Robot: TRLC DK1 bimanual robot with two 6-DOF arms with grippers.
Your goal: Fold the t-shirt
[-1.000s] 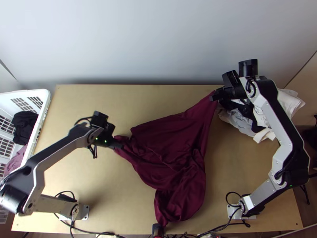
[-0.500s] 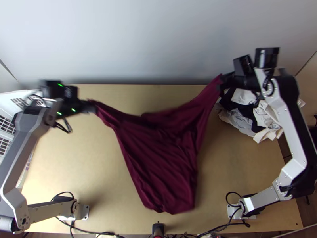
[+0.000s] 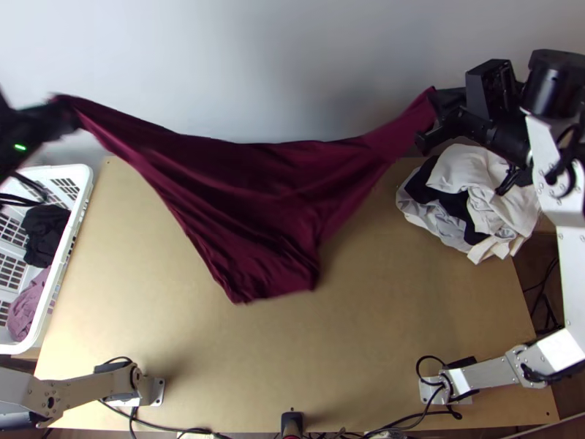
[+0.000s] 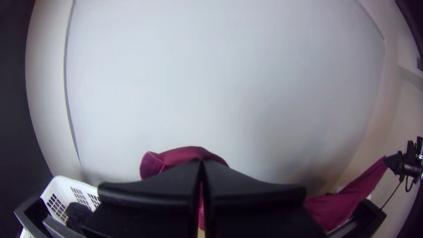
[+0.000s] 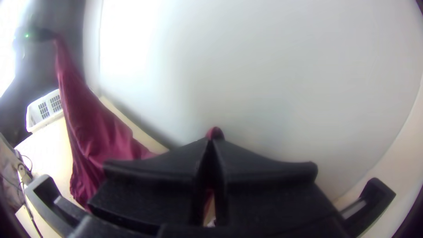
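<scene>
T-shirt up and stretched wide between two grips!
Look to ten o'clock in the top view: the left gripper clamps one upper end, fingers pressed together, and at two o'clock the right gripper pinches the other! Between them the maroon cloth dips, narrowing to a bunched lower edge towards six. Farther out, a white basket at nine, a heap of clothes at three.

The top view looks steeply down; both wrist views face the wall.
</scene>
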